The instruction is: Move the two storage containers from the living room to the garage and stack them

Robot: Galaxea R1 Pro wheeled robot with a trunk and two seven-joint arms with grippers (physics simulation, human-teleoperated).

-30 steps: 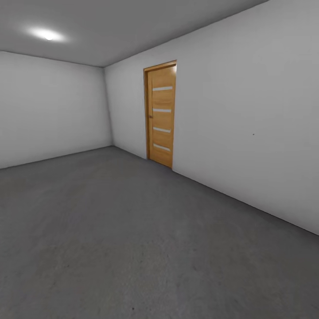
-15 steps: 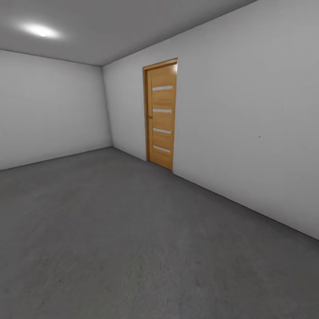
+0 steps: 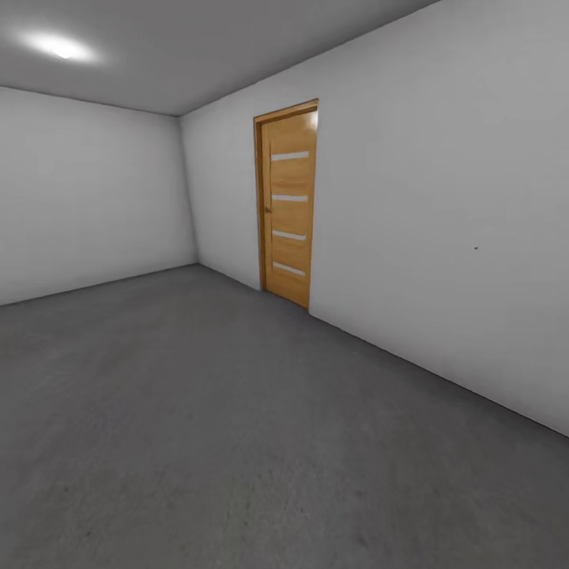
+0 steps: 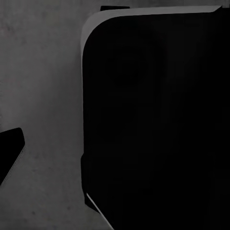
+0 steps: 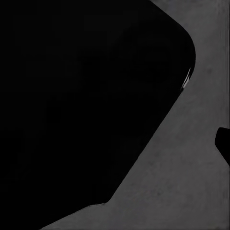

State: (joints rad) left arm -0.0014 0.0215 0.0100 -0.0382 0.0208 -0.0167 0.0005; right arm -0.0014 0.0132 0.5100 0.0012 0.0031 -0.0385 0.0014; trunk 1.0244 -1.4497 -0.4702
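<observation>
location: the head view looks across the garage, a bare room with plain grey-white walls (image 3: 442,205), a dark grey concrete floor (image 3: 197,411) and a ceiling light (image 3: 55,46). a honey-coloured wooden door (image 3: 289,204) with four pale horizontal strips stands shut in the right-hand wall, near the far corner.

task items: no orange-red storage container appears on the visible stretch of floor, and none is seen in either wrist view. where the two containers are cannot be told from these pictures.

arms: the left wrist view shows a large black rounded body (image 4: 153,120) over mottled concrete, with a small dark piece at one edge. the right wrist view shows a like black mass (image 5: 81,96) above the same floor. the jaws of either arm are not distinguishable, so how far they stand open, and whether they hold anything, cannot be told.

progress, as a judgement: the robot is in the destination room, yet no container is set down in view and no stack exists here. both placements appear outstanding. if nothing is being carried, a trip to the living room to fetch the containers is still required.
</observation>
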